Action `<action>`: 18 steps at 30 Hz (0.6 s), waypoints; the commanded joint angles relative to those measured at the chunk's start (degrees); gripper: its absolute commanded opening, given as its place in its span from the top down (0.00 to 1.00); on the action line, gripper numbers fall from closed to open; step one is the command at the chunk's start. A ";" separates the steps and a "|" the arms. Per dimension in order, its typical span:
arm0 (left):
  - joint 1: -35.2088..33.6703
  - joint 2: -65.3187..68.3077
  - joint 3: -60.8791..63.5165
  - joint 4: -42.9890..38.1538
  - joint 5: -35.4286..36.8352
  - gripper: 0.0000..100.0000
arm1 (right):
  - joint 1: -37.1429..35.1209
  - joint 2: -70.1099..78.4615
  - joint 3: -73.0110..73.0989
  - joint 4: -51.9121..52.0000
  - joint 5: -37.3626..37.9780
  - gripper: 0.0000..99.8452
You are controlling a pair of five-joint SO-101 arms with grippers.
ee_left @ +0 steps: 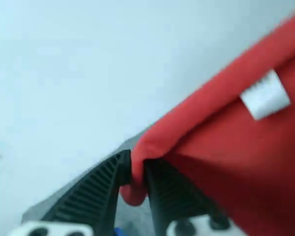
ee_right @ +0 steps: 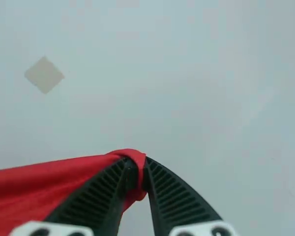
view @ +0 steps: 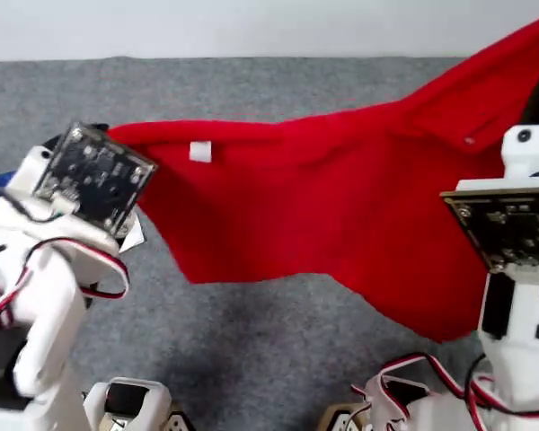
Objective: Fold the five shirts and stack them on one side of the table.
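The left gripper (ee_left: pixel 134 167) has its jaws clamped on a bunched edge of the red shirt (ee_left: pixel 221 152), and a nub of cloth pokes out between them. Beyond the jaws the cloth widens, with a white label (ee_left: pixel 264 96) a little way along. The right gripper (ee_right: pixel 136 168) also pinches a fold of the shirt at its tips, and the rest trails off to one side. From above, the shirt is spread between both arms over the grey table (view: pixel 251 359).
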 commanded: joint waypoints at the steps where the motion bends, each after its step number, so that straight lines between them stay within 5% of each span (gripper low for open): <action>1: 0.00 -0.18 -4.70 0.09 -0.88 0.99 | 0.84 -0.92 -0.44 2.95 0.70 0.99; 8: -0.26 -0.26 -10.42 0.62 -0.79 0.99 | 0.84 -4.53 -0.35 4.09 0.70 0.99; 18: -0.26 -0.26 -26.59 12.66 -0.79 0.99 | 0.84 -13.23 -0.18 6.29 4.04 0.99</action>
